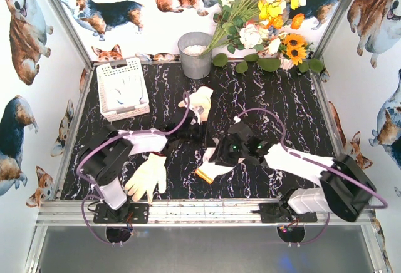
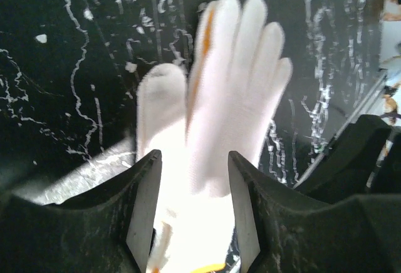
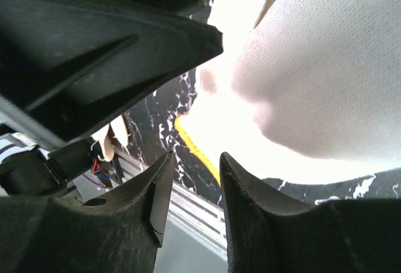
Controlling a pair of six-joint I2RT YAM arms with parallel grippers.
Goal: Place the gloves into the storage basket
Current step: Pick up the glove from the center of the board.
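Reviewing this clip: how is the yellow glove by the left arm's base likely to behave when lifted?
The yellow glove looks knit and lies flat with fingers splayed, so it will probably droop limply from wherever it is pinched. It seems light; a push would likely bunch it rather than roll it.

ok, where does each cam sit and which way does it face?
Top external: above, behind the bases, looking down on the table; left arm and right arm show.
Left wrist: on left arm, looking past its fingers at the near white glove.
Right wrist: on right arm, past its fingers at the near white glove.
Shared: top also shows that glove.
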